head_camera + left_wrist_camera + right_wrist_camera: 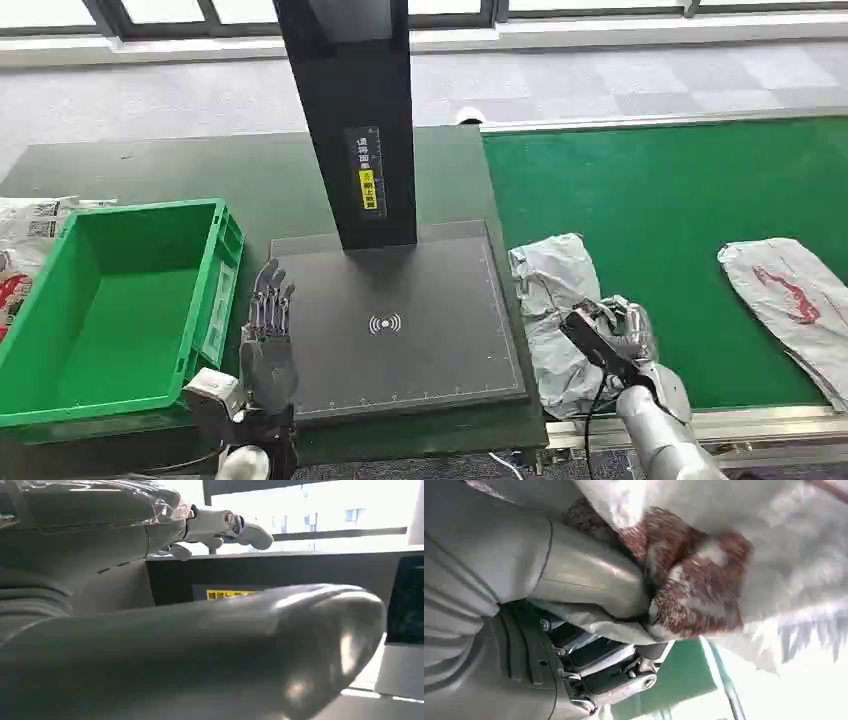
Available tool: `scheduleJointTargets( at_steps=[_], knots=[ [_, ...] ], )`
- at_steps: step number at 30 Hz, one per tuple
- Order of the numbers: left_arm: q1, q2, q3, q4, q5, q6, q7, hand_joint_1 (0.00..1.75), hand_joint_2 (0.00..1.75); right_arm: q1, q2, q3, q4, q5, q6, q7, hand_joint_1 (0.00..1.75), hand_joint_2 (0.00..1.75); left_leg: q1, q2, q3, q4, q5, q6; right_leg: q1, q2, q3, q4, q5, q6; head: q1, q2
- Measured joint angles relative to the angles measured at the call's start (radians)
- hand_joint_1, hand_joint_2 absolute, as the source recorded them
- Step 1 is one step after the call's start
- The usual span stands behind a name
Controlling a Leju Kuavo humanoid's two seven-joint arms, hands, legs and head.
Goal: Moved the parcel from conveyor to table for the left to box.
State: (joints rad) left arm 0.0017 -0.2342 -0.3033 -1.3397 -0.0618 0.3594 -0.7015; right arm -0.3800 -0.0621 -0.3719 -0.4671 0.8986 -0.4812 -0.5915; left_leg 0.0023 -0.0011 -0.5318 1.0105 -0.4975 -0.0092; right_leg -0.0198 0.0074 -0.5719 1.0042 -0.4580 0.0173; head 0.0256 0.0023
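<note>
At about nine o'clock in the head view, a green crate (110, 300) sits on the dark green desk (200, 170), with printed bags (25, 235) lying just beyond its far-left side. Just beside the crate's right wall, at seven o'clock, the left hand (268, 340) is raised over the desk's near edge, fingers (270, 295) straight and spread, holding nothing; the left wrist view shows its thumb (200, 645) and pale fingertips extended in the air. At the centre lies a dark scanner pad (400, 320) with a black column (350, 110) rising from its far side toward twelve o'clock. To the right of the pad, at five o'clock, a grey parcel (555, 300) is held above the green conveyor (660, 200) near its left edge. The right hand (620, 335) carries the parcel by its near right part, fingers curled into the wrapping; the right wrist view shows the thumb pressed against the crumpled plastic. At three o'clock, a second white bag (790, 300) with red print lies on the belt, well apart.
</note>
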Motion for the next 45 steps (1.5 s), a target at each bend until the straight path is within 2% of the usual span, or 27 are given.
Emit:
scheduleJointTargets(
  at_steps=[3,6,9,12,16,17,24,30,33,37,40,45],
  knots=[
    [0.005,0.0,0.0,0.0,0.0,-0.007,0.0,0.0,0.0,0.084,0.04,0.006,-0.224,-0.129,-0.025,-0.054,1.75,1.75,0.0,-0.009,-0.003,0.0,0.001,-0.001,0.0,-0.008,0.0,0.0,-0.001,-0.001,0.0,0.0],
    [0.004,0.0,0.0,0.001,0.0,-0.009,0.0,0.0,0.0,0.184,0.074,0.048,-0.455,-0.163,-0.033,-0.038,1.75,1.75,0.0,-0.009,-0.006,0.0,0.001,-0.001,0.0,-0.008,-0.002,0.0,-0.001,-0.001,0.0,0.0],
    [0.004,0.0,0.0,0.001,0.0,-0.007,0.0,0.0,0.0,0.258,0.092,0.162,-0.674,-0.172,-0.067,-0.025,1.75,1.75,0.0,-0.006,-0.008,0.0,0.001,-0.001,0.0,-0.006,-0.005,0.0,-0.001,-0.001,0.0,0.0],
    [0.004,0.0,0.0,0.0,0.0,-0.006,0.0,0.0,0.0,0.302,0.099,0.279,-0.825,-0.194,-0.113,-0.022,1.75,1.75,0.0,-0.005,-0.008,0.0,0.001,-0.001,0.0,-0.005,-0.006,0.0,-0.001,-0.001,0.0,0.0],
    [0.006,0.0,0.0,-0.001,0.001,-0.008,0.0,0.0,0.0,0.317,0.1,0.375,-0.927,-0.219,-0.138,-0.017,1.75,1.75,0.0,-0.005,-0.008,0.0,0.002,-0.001,0.0,-0.005,-0.005,0.0,-0.001,-0.001,0.0,0.0],
    [0.006,0.0,0.0,-0.002,0.006,-0.013,0.0,0.0,0.0,0.314,0.1,0.396,-0.946,-0.238,-0.138,-0.018,1.75,1.75,0.0,-0.005,-0.013,0.0,0.002,-0.001,0.0,-0.005,-0.005,0.0,0.0,0.0,0.0,0.0],
    [0.002,-0.008,0.0,-0.003,0.013,-0.02,0.0,0.0,0.0,0.264,0.103,0.53,-0.973,-0.295,-0.141,-0.018,1.75,1.75,0.0,-0.005,-0.007,0.0,0.003,-0.001,0.0,-0.004,-0.005,0.0,0.001,-0.001,0.0,0.0],
    [0.002,-0.008,0.0,-0.003,0.019,-0.029,0.0,0.0,0.0,0.254,0.104,0.556,-0.978,-0.306,-0.141,-0.017,1.75,1.75,0.0,-0.005,-0.007,0.0,0.003,-0.001,0.0,-0.004,-0.005,0.0,0.001,-0.001,0.0,0.0],
    [-0.003,-0.009,0.0,0.005,0.031,-0.056,0.0,0.0,0.0,0.226,0.104,0.567,-0.952,-0.357,-0.094,-0.008,1.75,1.75,0.0,-0.004,-0.008,0.0,0.003,-0.001,0.0,-0.004,-0.005,0.0,0.001,-0.001,0.0,0.0],
    [-0.03,-0.024,0.0,0.054,0.046,-0.034,0.0,0.0,0.0,0.168,0.119,0.571,-0.802,-0.463,-0.007,-0.05,1.75,1.75,0.0,-0.004,-0.007,0.0,0.004,-0.001,0.0,-0.004,-0.005,0.0,0.002,-0.001,0.0,0.0],
    [-0.059,-0.036,-0.001,0.109,0.053,-0.02,0.001,0.0,0.0,0.127,0.144,0.571,-0.64,-0.545,0.021,-0.094,1.75,1.75,0.0,-0.004,-0.008,0.0,0.005,-0.001,0.0,-0.004,-0.006,0.0,0.003,-0.001,0.0,0.0],
    [-0.1,-0.05,-0.009,0.178,0.035,-0.027,0.002,0.0,0.0,0.065,0.199,0.57,-0.397,-0.602,0.049,-0.106,1.75,1.75,0.0,-0.004,-0.008,0.0,0.005,-0.002,0.0,-0.003,-0.007,0.0,0.004,-0.001,0.0,0.0]
  ],
)
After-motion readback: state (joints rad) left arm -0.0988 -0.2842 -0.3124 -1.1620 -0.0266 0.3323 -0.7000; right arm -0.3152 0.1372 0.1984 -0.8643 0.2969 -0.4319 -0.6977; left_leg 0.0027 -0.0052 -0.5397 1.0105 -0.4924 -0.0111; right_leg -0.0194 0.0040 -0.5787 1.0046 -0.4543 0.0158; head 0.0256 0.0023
